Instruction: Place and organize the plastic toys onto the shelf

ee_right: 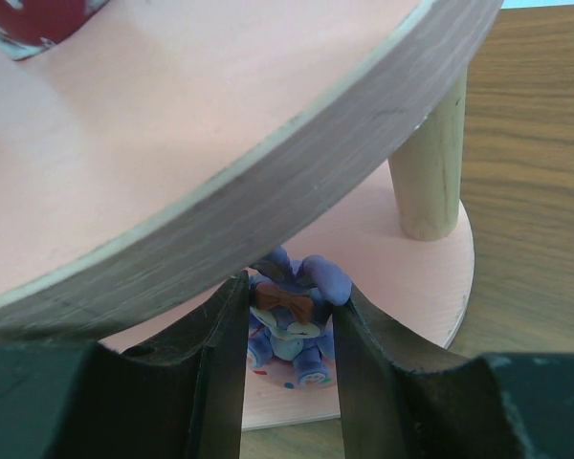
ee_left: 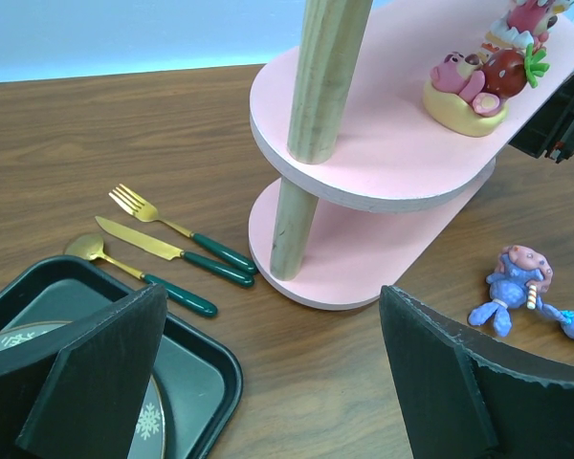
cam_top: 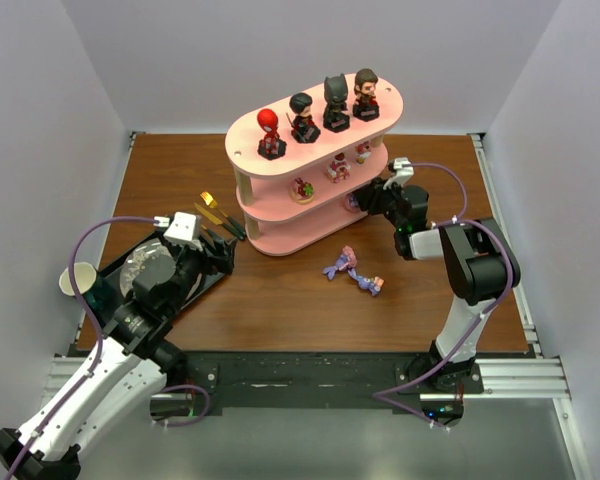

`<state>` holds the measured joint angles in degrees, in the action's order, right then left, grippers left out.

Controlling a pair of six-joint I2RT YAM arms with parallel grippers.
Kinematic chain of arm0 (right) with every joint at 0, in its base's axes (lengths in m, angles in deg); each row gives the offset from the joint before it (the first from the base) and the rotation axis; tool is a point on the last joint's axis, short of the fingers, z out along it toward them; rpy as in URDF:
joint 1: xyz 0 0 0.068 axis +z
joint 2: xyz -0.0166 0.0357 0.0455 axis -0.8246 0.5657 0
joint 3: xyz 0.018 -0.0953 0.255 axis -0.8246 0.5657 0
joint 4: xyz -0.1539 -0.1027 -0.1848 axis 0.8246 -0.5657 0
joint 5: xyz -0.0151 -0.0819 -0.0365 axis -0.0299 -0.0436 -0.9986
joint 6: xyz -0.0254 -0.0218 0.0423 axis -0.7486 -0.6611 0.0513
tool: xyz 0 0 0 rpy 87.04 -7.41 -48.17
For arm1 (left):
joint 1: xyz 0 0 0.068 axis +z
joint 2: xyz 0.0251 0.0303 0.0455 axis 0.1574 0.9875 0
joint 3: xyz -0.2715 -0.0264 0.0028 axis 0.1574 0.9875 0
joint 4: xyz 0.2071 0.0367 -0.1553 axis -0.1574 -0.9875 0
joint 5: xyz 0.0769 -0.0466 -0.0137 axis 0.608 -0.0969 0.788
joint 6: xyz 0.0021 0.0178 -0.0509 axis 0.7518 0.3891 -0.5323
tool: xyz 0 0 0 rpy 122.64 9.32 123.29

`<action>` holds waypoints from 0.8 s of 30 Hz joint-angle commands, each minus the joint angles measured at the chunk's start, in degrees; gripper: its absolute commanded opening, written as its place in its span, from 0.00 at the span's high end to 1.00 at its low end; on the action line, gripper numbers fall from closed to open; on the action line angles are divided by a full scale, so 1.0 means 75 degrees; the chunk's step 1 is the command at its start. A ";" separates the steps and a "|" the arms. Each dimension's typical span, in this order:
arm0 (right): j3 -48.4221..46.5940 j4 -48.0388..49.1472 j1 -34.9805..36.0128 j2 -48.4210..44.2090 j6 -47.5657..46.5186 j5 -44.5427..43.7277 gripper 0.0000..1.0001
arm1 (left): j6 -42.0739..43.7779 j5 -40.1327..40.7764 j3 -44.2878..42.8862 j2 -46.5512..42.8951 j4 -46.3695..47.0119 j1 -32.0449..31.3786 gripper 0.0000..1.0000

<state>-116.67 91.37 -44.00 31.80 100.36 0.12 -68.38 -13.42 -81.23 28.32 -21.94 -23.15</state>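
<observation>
Lower centre, the right gripper (ee_right: 289, 298) clamps a glossy blue figure (ee_right: 290, 337) beneath the smooth pink shelf (ee_right: 172, 153); the left gripper (ee_left: 273, 363) is spread wide.

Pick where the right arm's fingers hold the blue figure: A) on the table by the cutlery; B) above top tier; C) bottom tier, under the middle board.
C: the right fingers grip the blue figure over the bottom board, beneath the middle board.

Bright, even overhead light; soft shadows, near surfaces blurred.
</observation>
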 commanded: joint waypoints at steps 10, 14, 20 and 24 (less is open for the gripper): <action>-0.0633 -0.0068 -0.0028 0.0153 -0.0327 -0.0346 0.77 | 0.0158 -0.0031 0.0109 0.0022 0.0353 0.0064 0.03; -0.0657 -0.0080 -0.0029 0.0200 -0.0256 -0.0334 0.68 | 0.0158 -0.0042 0.0109 0.0022 0.0353 0.0064 0.03; -0.0564 -0.0010 -0.0028 0.0211 -0.0163 -0.0334 0.60 | 0.0170 -0.0042 0.0109 0.0022 0.0353 0.0064 0.03; -0.0517 0.0061 -0.0028 0.0235 -0.0116 -0.0299 0.55 | 0.0170 -0.0042 0.0121 -0.0013 0.0353 0.0064 0.03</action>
<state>-118.85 89.47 -44.32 32.78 99.20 -1.09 -68.36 -13.46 -80.43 28.47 -21.61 -23.15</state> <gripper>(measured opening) 0.439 0.970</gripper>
